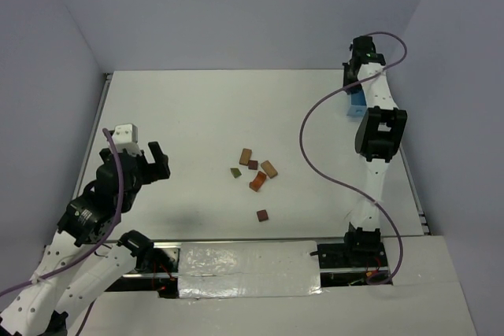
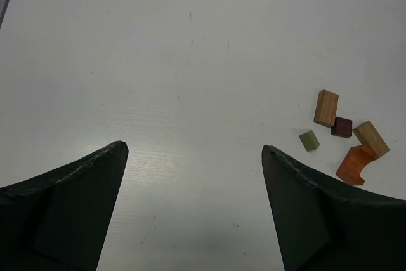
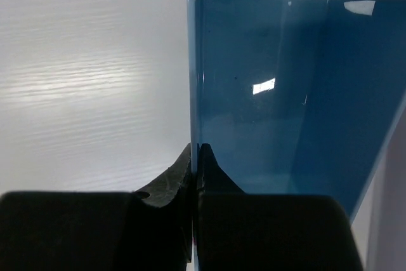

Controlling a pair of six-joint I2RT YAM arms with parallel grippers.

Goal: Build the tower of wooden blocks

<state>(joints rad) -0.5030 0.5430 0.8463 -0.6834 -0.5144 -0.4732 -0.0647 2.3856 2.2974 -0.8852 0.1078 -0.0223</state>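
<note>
The wood blocks lie loose and flat mid-table, not stacked: a tan block (image 1: 246, 154), a dark brown one (image 1: 253, 164), a second tan one (image 1: 269, 168), an olive-green one (image 1: 235, 171) and an orange one (image 1: 257, 182). A brown block (image 1: 262, 215) lies apart, nearer the arms. The left wrist view shows the tan (image 2: 326, 107), dark brown (image 2: 341, 127), olive-green (image 2: 309, 140) and orange (image 2: 355, 164) blocks at its right. My left gripper (image 1: 147, 164) (image 2: 195, 150) is open and empty, left of the blocks. My right gripper (image 1: 354, 78) (image 3: 196, 153) is shut on the wall of the light blue tray (image 3: 285, 93).
The light blue tray (image 1: 356, 106) stands at the far right of the table, partly hidden by the right arm. Purple cables loop from each arm. The enclosure walls bound the table at the back and sides. A foil-covered strip runs along the near edge.
</note>
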